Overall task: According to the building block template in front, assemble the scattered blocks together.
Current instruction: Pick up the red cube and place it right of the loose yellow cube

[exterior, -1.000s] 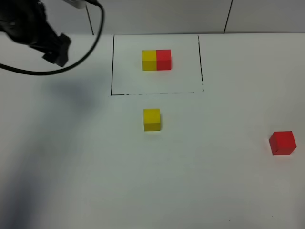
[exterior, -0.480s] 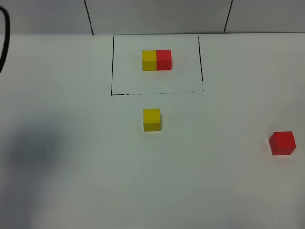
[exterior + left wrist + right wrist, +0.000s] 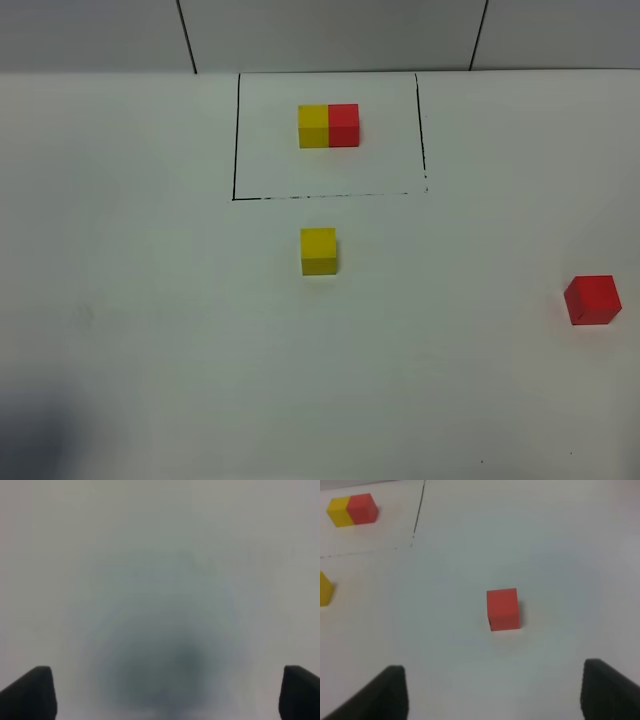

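It looks like a robotics lab bench: a plain white table with a black frame drawn on it, a yellow cube and a red cube set out, and a grey panelled wall behind.

a: what lies under everything?
b: a plain white tabletop, with a soft grey shadow at its near left corner.
a: and behind it?
b: a pale wall, crossed by two dark upright seams.
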### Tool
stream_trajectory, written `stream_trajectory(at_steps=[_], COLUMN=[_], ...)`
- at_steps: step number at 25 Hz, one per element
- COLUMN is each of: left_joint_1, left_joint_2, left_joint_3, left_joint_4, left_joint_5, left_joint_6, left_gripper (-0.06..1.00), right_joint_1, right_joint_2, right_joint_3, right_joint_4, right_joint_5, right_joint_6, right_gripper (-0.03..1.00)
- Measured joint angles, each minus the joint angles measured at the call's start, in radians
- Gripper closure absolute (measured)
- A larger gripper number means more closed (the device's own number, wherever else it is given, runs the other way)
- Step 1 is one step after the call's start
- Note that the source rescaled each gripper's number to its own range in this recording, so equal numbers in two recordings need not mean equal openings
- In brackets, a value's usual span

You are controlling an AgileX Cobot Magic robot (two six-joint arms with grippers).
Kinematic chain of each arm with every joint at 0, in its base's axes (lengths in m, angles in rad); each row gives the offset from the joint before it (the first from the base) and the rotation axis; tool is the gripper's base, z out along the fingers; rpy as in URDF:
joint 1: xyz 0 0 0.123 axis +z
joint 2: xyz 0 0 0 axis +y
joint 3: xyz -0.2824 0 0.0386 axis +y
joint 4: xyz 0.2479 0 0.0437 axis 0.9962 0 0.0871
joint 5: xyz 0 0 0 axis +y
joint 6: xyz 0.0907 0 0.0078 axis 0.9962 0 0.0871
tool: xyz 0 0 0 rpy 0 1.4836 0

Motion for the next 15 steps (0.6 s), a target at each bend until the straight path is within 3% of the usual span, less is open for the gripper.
stream_trajectory(at_steps=[7,15], left_joint_1=[0.000,0.000], left_joint_2=[-0.250,-0.439], left_joint_3=[0.150,0.238], left_joint_4=[-0.098,-0.182], left_joint_5=[-0.041,-0.081], left_joint_6=[0.007,0.092], left_gripper=[0.08,0.17], right_joint_1=[0.000,0.000], right_joint_2=[0.000,0.000], right_joint_3=[0.000,0.000], right_joint_4=[0.000,0.000], right_joint_5=[0.000,0.000], right_joint_6=[0.001,0.001], right_gripper=[0.49,0.49])
